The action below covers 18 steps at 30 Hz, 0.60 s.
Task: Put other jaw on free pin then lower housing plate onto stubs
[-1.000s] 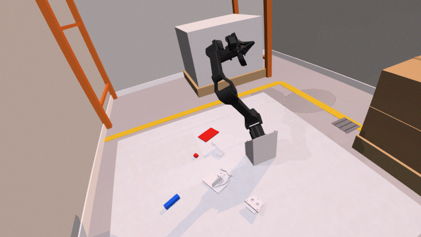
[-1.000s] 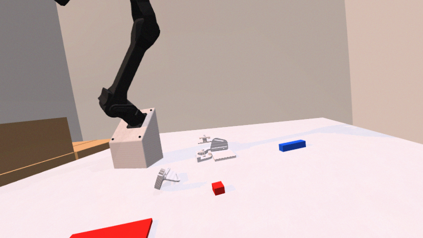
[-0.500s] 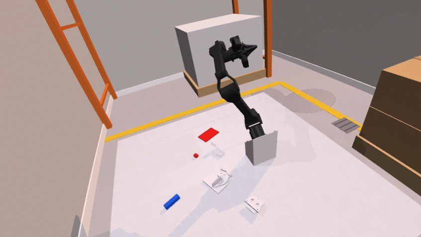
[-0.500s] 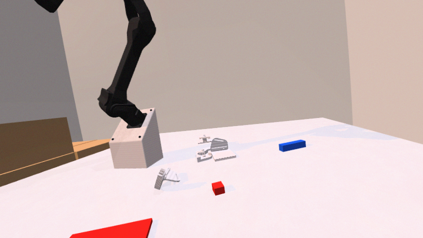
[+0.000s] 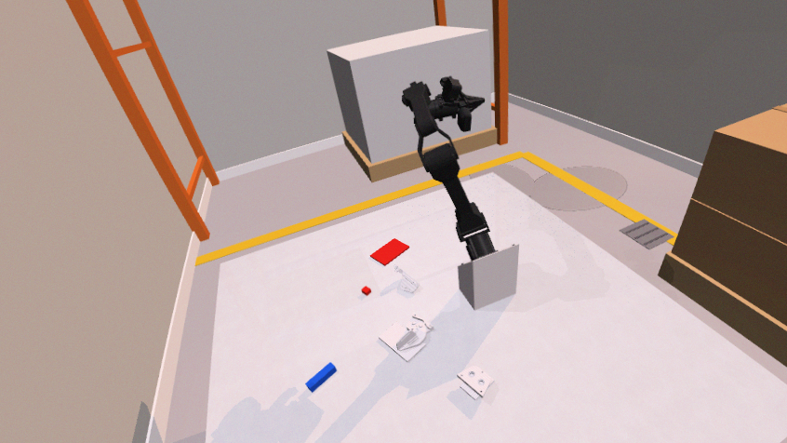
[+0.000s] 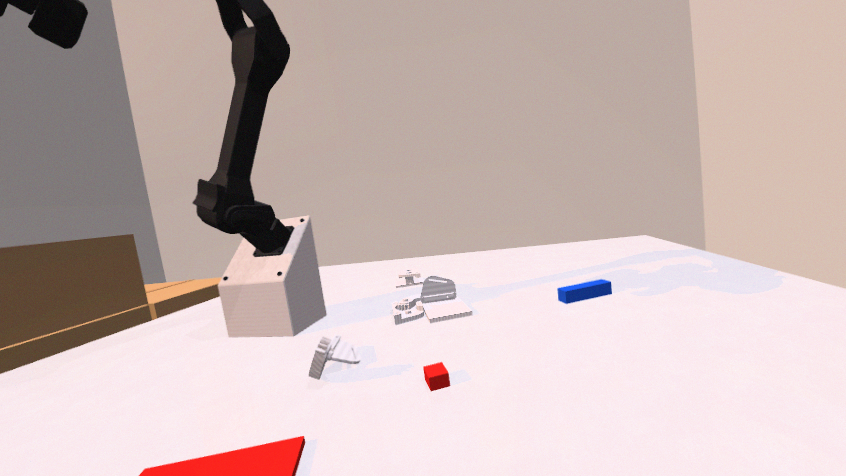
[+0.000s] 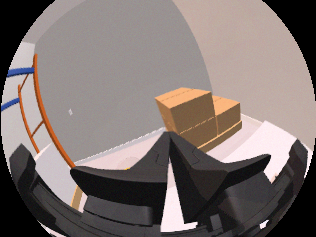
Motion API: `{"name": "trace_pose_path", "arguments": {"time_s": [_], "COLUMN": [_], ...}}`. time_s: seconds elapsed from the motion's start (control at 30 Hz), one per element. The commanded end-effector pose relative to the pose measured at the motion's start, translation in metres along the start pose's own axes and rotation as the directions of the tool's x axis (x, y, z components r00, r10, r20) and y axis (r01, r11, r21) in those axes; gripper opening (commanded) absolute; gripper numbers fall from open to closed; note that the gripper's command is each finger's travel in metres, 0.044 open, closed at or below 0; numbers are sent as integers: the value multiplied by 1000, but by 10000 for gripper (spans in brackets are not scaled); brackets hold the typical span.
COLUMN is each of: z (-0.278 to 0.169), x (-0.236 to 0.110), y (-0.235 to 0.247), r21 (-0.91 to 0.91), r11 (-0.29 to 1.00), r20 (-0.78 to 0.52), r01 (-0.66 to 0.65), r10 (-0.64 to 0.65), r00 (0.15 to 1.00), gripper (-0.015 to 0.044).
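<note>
White tabletop (image 5: 297,308) (image 6: 520,384) — red plate (image 5: 389,251) (image 6: 236,458), red cube (image 5: 366,290) (image 6: 436,377), blue bar (image 5: 320,376) (image 6: 584,291), pale parts (image 5: 404,342) (image 6: 447,311).
</note>
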<state>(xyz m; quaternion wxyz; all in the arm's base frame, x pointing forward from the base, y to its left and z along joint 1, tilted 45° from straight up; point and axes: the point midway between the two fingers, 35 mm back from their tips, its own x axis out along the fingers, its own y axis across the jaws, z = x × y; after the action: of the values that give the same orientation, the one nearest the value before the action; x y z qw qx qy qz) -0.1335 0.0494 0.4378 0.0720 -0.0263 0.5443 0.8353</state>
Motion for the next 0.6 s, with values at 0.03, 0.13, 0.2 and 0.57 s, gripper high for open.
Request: {"name": "trace_pose_path", "arguments": {"time_s": [0.03,0.13,0.2,0.57], "z": [-24,-37,-47,-87], "x": [5,7,8,8], "y": [7,11,14,24], "r21": [-69,-103,-126,-217], "r11": [997,994,991,970], "r20": [-79,-120,-149,-276], "r01": [-19,-33,-45,-109], "r10": [14,21,26,46], "r00": [997,993,989,960], "gripper": [0,0,0,0]}}
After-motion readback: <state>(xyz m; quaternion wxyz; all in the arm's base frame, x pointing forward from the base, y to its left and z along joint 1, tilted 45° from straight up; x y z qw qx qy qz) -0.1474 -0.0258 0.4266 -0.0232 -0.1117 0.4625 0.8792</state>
